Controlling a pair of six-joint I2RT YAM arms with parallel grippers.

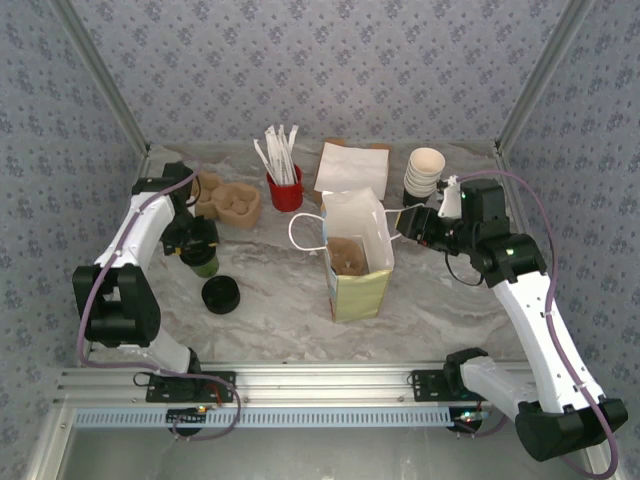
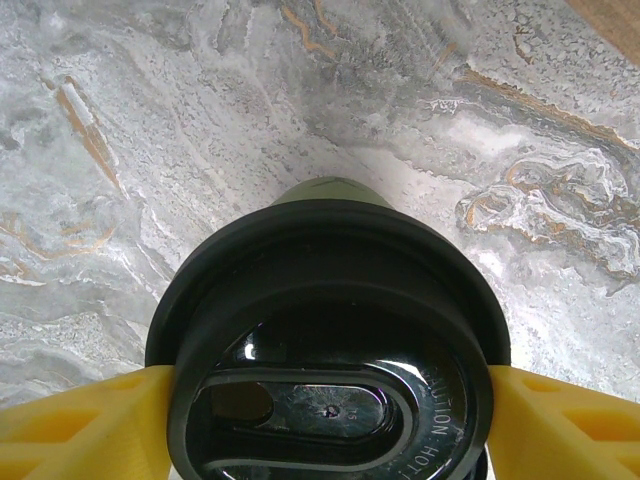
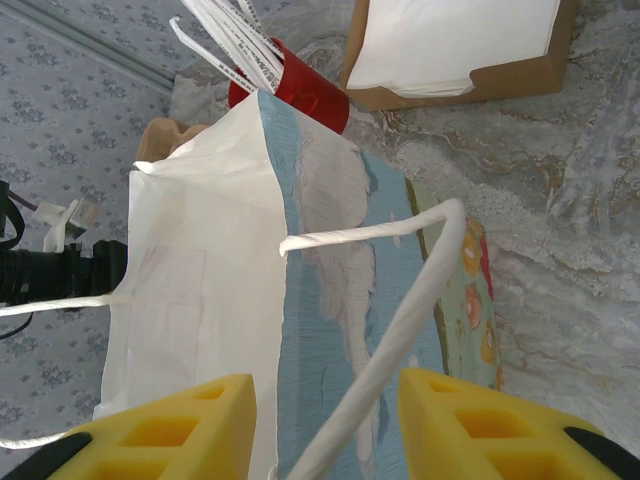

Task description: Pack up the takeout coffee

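- Where the marble table (image 1: 280, 300) ends at the far side and at left and right, walls (image 1: 330, 60) papered in a small floral print close it in. Metal posts stand at the corners, and a rail (image 1: 330, 385) runs along the near edge.
- Far on the table stand a red holder (image 1: 285, 192), a napkin box (image 1: 352, 165), stacked cups (image 1: 424, 172) and brown trays (image 1: 232, 202). A bag (image 1: 358, 270) stands open at the centre.
- The left arm rises along the left edge and bends back, with the left claw (image 1: 200, 246) pointing down over the cup (image 1: 206, 265).
- The cup stands at the left, well apart from the bag, and a black round piece (image 1: 221, 295) lies just near of it.
- The left fingers (image 2: 90, 420) stand wide on both sides of the cup's black lid (image 2: 330, 300), right at its rim. Whether they press it I cannot tell.
- The right arm stretches far-left to the bag's right rim. The right claw (image 1: 412, 222) is partly open, the handle (image 3: 400, 310) runs through the gap, and nothing is clamped.
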